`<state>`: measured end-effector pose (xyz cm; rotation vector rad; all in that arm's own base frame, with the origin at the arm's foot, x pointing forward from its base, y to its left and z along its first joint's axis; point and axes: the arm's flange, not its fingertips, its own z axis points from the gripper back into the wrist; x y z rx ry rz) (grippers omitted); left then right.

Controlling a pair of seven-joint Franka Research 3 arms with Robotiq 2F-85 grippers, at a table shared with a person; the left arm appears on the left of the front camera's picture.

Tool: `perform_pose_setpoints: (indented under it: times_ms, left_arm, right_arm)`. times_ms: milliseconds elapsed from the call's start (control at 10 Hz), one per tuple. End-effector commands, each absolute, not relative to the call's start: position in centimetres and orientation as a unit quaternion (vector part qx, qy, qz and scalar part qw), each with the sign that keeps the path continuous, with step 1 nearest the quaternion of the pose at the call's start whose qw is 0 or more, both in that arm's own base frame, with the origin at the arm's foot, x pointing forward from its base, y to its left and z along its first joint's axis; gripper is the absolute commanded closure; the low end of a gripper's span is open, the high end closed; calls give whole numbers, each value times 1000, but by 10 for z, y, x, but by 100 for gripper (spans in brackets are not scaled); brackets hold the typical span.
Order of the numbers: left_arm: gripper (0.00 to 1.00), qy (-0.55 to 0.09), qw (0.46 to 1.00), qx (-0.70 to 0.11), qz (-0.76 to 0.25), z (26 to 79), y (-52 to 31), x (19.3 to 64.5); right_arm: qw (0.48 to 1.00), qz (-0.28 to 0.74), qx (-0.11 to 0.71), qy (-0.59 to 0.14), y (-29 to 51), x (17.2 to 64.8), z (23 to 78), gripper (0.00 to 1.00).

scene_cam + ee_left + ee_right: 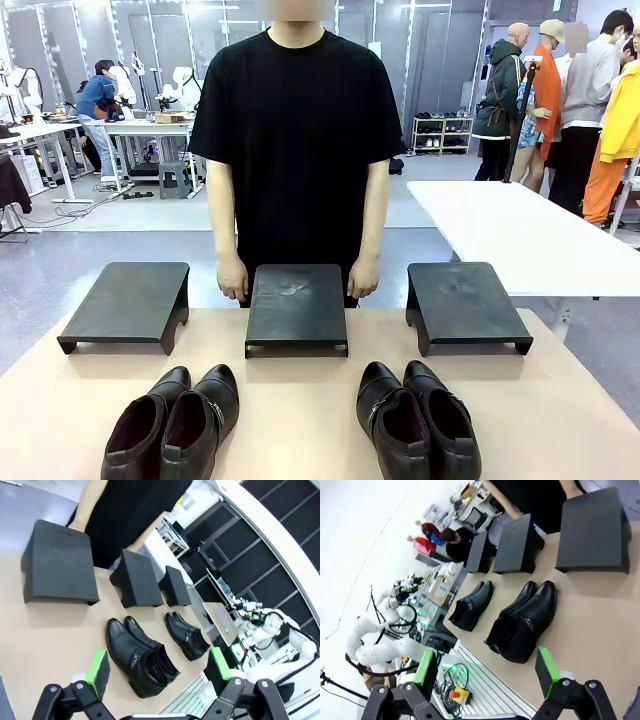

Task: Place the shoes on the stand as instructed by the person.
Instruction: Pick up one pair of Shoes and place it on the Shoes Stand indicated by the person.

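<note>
The left gripper [158, 664] and right gripper [486, 667] hang wide open and empty, each with a pair of shoes [142, 656] just ahead and the stands [296, 305] beyond, probably waiting for the person [297, 140] to choose one.

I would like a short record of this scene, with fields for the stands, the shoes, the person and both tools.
stands: left stand, middle stand, right stand, in a row, nothing on them
shoes: left pair, right pair, on the table before the stands, toes toward them
person: behind the middle stand, hands at its far corners
left tool: open, holding nothing
right tool: open, holding nothing
</note>
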<state>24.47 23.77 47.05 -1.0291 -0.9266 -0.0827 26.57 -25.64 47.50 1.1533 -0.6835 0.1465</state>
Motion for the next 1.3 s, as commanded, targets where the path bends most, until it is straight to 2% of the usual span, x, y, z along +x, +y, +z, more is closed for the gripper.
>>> perform_pose_setpoints:
  times_ms: [0,100,200,1200]
  left_arm:
    - [0,-430,766,-476,-31,476,221,251]
    - [0,-430,774,-463,-22,476,216,256]
    - [0,-430,769,-472,-33,472,238,244]
    - [0,-430,769,-472,-33,472,238,244]
  right_arm:
    - [771,66,532,-344,-253,266,475,0]
    - [781,68,534,-316,-256,266,475,0]
    - [781,68,534,-316,-256,266,475,0]
    - [781,68,534,-316,-256,266,475,0]
